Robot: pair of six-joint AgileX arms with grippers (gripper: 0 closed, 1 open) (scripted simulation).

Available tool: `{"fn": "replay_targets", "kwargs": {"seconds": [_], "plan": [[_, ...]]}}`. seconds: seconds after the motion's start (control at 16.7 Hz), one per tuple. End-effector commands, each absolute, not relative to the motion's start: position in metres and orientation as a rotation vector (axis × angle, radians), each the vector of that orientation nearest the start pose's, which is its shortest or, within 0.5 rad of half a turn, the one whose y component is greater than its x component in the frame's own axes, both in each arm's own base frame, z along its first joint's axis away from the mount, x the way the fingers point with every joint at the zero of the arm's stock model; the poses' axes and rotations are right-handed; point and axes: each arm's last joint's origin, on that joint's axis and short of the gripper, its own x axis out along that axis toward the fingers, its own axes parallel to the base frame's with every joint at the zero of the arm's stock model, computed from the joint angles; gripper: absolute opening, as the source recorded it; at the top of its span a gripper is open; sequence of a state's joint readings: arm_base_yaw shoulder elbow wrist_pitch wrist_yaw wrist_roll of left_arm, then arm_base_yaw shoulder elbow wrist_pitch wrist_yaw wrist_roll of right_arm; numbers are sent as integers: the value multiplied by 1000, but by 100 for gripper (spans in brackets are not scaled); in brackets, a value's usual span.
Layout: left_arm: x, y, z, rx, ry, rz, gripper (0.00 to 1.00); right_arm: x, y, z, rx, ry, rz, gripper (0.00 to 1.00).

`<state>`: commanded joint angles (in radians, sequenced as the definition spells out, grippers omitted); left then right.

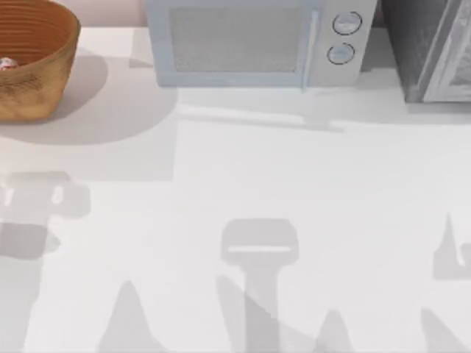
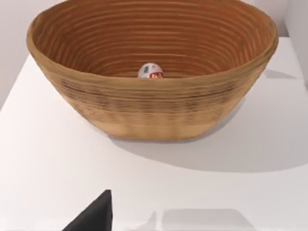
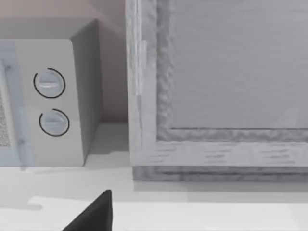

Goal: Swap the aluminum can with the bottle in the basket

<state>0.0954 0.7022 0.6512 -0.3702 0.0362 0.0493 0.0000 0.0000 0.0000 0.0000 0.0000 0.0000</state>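
The orange-brown wicker basket (image 1: pixel 40 92) stands at the table's back left corner, partly cut off by the top view's edge. Inside it lies the bottle (image 1: pixel 6 64), white with red markings. In the left wrist view the basket (image 2: pixel 154 113) faces me a short way ahead, and the bottle (image 2: pixel 150 71) peeks over its near rim, low against the ribbed inner wall. A dark wedge of my left gripper (image 2: pixel 94 217) shows in that view, well short of the basket. A dark wedge of my right gripper (image 3: pixel 94 216) faces the back right of the table. The aluminum can is out of view.
A pale microwave (image 1: pixel 250 44) with two round knobs (image 3: pixel 50 83) stands along the back edge. A grey framed cabinet (image 1: pixel 430 48) sits to its right, and it looms close in the right wrist view (image 3: pixel 216 96). The white tabletop (image 1: pixel 243 169) stretches in front, crossed by arm shadows.
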Motion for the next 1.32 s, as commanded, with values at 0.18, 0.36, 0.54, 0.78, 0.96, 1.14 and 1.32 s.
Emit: {"fn": "replay_targets", "kwargs": {"seconds": [0.18, 0.36, 0.54, 0.78, 0.96, 1.14, 1.32], "plan": [[209, 24, 318, 12, 548, 32, 100, 106, -1, 160, 0, 0, 0, 100], [269, 37, 345, -2, 678, 6, 100, 106, -1, 160, 0, 0, 0, 100], [336, 54, 350, -25, 807, -24, 100, 106, -1, 160, 0, 0, 0, 100], [418, 78, 324, -69, 971, -66, 100, 106, -1, 160, 0, 0, 0, 100], [465, 94, 286, -107, 1080, -98, 100, 106, -1, 160, 0, 0, 0, 100], [496, 106, 242, -145, 1170, -127, 100, 106, -1, 160, 0, 0, 0, 100], [512, 113, 206, -175, 1234, -150, 100, 106, -1, 160, 0, 0, 0, 100]]}}
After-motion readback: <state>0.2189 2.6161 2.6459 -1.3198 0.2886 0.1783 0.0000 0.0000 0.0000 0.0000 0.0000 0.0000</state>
